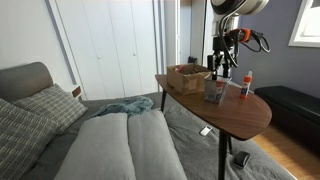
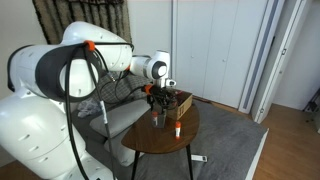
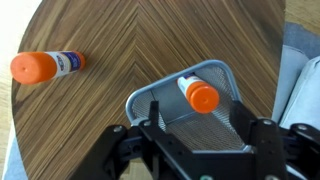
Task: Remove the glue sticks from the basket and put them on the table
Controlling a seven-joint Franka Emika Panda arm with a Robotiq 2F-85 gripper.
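Gripper [image 3: 195, 140] spread over basket [image 3: 140, 100], glue stick [image 3: 195, 92] cap-up inside; second stick [image 3: 45, 66] upright on table [image 3: 150, 35]

Basket [image 3: 155, 100] mouth lay open from above, one glue stick [image 3: 198, 93] leaning inside. Bare table [image 3: 150, 40] separated it from second glue stick [image 3: 45, 66].

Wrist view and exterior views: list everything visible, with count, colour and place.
glue sticks: two, white with orange caps; one in the basket, one standing on the table
basket: one, grey mesh, on the table
box: one, brown, open, on the table beside the basket
table: one, dark-brown, oval
sofa: one, grey, beside the table
cushions: two, grey, on the sofa
blanket: one, teal, on the sofa
bench: one, dark, past the table
arm: one, white
tool: one, black, open, above the basket
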